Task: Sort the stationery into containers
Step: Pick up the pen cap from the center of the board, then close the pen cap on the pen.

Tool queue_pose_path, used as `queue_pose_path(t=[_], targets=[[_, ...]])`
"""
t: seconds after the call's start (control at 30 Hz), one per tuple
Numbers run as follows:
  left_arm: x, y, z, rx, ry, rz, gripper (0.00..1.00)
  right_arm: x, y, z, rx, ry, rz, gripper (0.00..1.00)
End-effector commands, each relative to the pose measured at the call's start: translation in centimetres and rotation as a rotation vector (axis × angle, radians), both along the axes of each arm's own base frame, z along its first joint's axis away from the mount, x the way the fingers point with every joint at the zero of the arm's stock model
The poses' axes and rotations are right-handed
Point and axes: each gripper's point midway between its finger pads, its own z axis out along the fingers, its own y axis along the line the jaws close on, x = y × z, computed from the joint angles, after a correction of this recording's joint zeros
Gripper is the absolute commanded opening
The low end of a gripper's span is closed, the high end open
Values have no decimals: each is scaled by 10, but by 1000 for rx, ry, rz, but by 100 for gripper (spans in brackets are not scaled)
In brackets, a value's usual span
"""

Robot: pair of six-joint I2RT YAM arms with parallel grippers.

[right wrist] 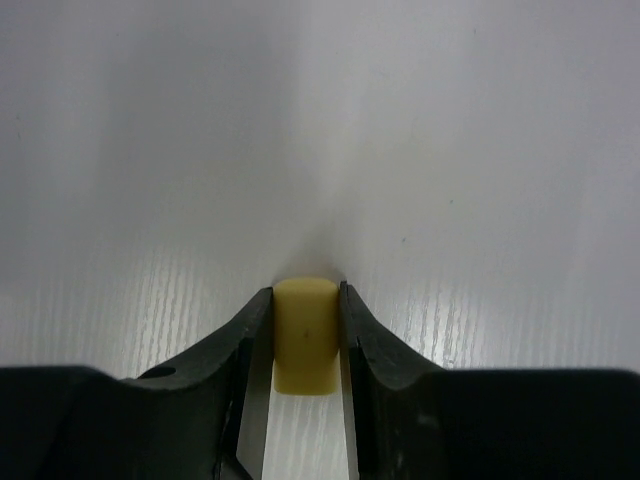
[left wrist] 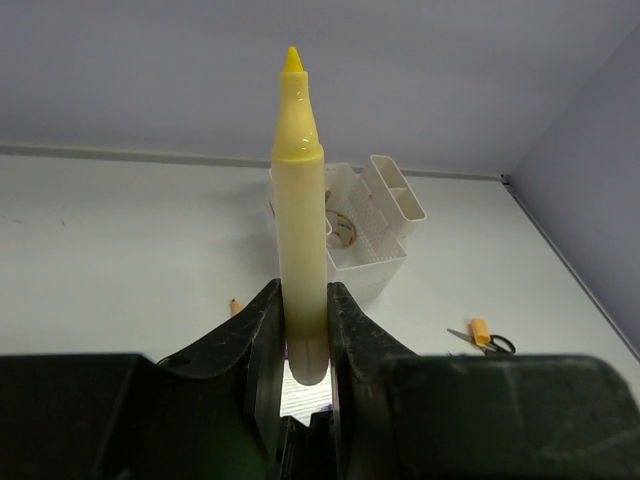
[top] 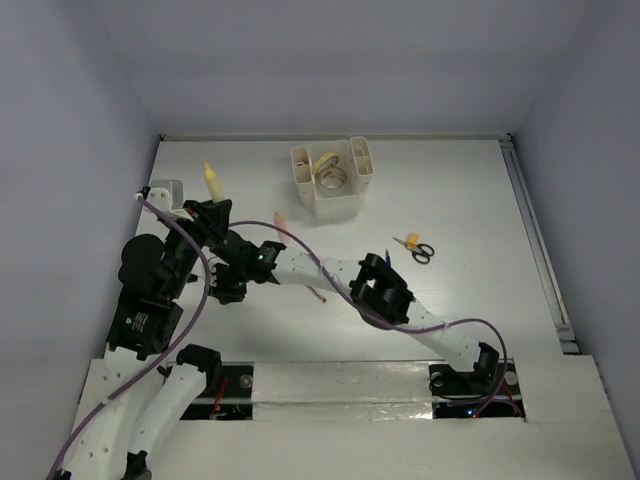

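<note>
My left gripper [left wrist: 302, 300] is shut on a yellow stubby marker [left wrist: 299, 200], holding it by its base with the uncapped tip up. From above, the marker [top: 211, 180] stands at the left of the table over the left gripper [top: 207, 212]. My right gripper [right wrist: 305, 300] is down at the tabletop, its two fingers pressed against the sides of a short yellow cap [right wrist: 305, 345]. In the top view the right gripper [top: 228, 283] is beside the left arm and the cap is hidden. The white organizer [top: 335, 202] stands at the back with tape rolls [top: 328, 172] in its middle compartment.
Small black-handled scissors [top: 421, 251] with a yellow-orange piece [top: 411, 241] lie to the right. A pink stick [top: 280, 220] and a thin pen [top: 317, 293] lie near the right forearm. A small white camera mount sits on the left arm's wrist.
</note>
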Motion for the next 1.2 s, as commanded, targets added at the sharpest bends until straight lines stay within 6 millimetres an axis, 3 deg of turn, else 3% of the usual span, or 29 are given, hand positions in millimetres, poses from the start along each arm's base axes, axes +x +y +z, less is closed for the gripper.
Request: queue_pose_path(t=[0.0,0.03,0.07,0.1,0.13,0.17,0.2,0.23,0.27,0.3,0.33,0.4,0.43,0.47,0.5,0.53,0.57,0.63,0.67,0.7,0.77,0.87,0.9,0.97,1.0,1.13,1.17], targets=[[1,1,4,-41,-23,8,0,5,4,7,54,20,-99,0],[-1,-2,3,-45,-18,-7,0,7,3,17,83,19,-128,0],[-2,-4,3,-51,-15,-18,0,9,4,64,172,19,-189,0],[-3,-6,2,-62,-6,-31,0,8,-2,61,218,22,-214,0],[-6,-10,1,-68,5,-56,0,7,-5,77,265,28,-245,0],[-8,-12,2,-76,5,-67,0,17,-7,135,414,21,-308,0],[-12,-16,4,-84,1,-96,0,15,-13,146,446,32,-333,0],[-15,-18,7,-107,-2,-108,0,11,-29,132,421,54,-368,0],[-16,-20,7,-117,-1,-118,0,12,-37,140,443,70,-422,0],[-18,-22,7,-128,1,-133,0,11,-46,174,522,56,-434,0],[-22,-26,9,-137,-8,-159,0,12,-63,159,493,80,-483,0],[-25,-32,2,-156,14,-197,0,17,-81,171,532,99,-593,0],[-29,-38,1,-158,17,-232,0,23,-97,193,584,103,-642,0],[-31,-41,-3,-178,32,-249,0,36,-118,179,586,124,-763,0],[-30,-44,-18,-181,63,-264,0,41,-129,181,602,138,-809,0],[-37,-48,-18,-187,51,-301,0,45,-140,183,618,155,-850,0],[-37,-52,-33,-190,79,-317,0,48,-157,186,648,179,-920,0],[-45,-54,-40,-207,84,-340,0,53,-172,191,672,182,-979,0],[-45,-54,-51,-206,101,-339,0,64,-188,201,705,167,-1067,0],[-47,-53,-55,-206,103,-338,0,65,-197,198,706,163,-1103,0],[-50,-50,-60,-207,101,-326,0,68,-212,214,755,154,-1163,0],[-53,-54,-75,-234,123,-348,0,74,-230,225,771,143,-1233,0],[-52,-58,-89,-249,153,-364,0,75,-238,233,781,131,-1262,0],[-58,-66,-89,-301,143,-420,0,82,-247,248,823,125,-1303,0],[-57,-67,-102,-310,168,-420,0,86,-251,255,844,127,-1316,0],[-48,-64,-115,-323,192,-374,0,97,-246,286,921,169,-1317,0],[-46,-65,-119,-310,208,-362,0,98,-241,302,949,180,-1303,0]])
